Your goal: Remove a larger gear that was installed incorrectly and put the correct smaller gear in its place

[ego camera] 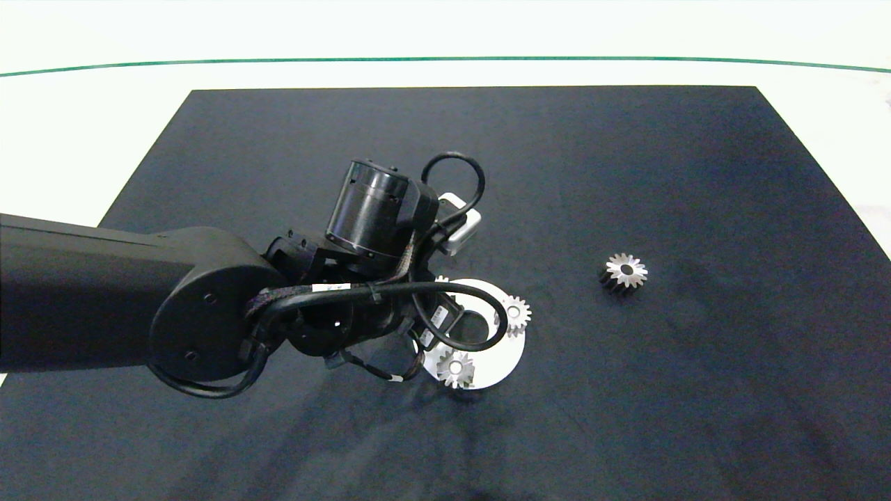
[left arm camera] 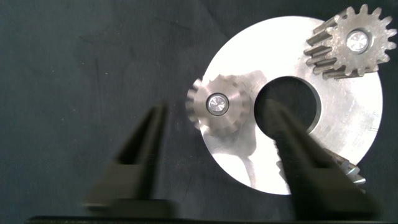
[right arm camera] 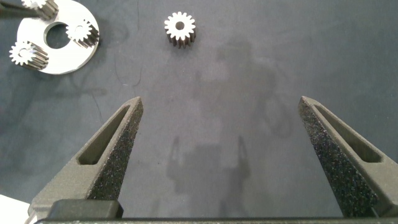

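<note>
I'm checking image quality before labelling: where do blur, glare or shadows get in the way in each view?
Left wrist view: the left gripper is smeared out of focus, and the gear between its jaws is soft, while the steel disc glares. Head view: the table beyond the black mat is blown out. Right wrist view: sharp, with the right gripper casting a shadow on the mat.

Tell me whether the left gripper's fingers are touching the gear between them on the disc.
Apart. The left wrist view shows the left gripper open, with dark mat and bare disc visible on either side of the gear.
</note>
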Available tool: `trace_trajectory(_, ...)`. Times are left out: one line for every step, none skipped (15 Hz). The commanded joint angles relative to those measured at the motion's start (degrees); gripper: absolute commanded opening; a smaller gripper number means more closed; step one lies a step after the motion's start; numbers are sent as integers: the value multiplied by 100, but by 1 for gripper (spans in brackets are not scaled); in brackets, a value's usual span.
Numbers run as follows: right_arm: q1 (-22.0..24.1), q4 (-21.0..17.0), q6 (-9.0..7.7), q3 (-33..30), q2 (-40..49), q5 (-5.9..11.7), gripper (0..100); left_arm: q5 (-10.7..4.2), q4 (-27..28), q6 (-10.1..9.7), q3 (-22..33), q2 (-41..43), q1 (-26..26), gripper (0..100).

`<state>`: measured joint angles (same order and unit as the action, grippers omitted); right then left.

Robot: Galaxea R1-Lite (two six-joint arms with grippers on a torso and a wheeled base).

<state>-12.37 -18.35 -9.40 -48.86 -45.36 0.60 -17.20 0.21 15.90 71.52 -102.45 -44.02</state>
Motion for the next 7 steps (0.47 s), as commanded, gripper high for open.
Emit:
trace_trajectory(-2,-11,-9,-1,1,2,100,-11,-12,19,2,-3,-10,100)
trace_trajectory(-2,-11,-9,8,1,2,100,-11,-12,10,-7,-3,-1,100)
trace_trajectory(-2,-11,-9,26,1,-7,100,-11,-12,19,-16,-3,-1,100)
trace_trajectory(-2,-11,-9,26,1,2,100,-11,-12,10,-16,-3,-1,100)
trace_trajectory(-2,-11,-9,43,1,-7,100,-11,-12,10,-16,23,-1,100)
trace_trajectory(-2,-11,-9,43,1,2,100,-11,-12,10,2,76,7,100)
trace_trajectory(-2,-11,-9,43,10,2,100,-11,-3,10,11,173,25,100)
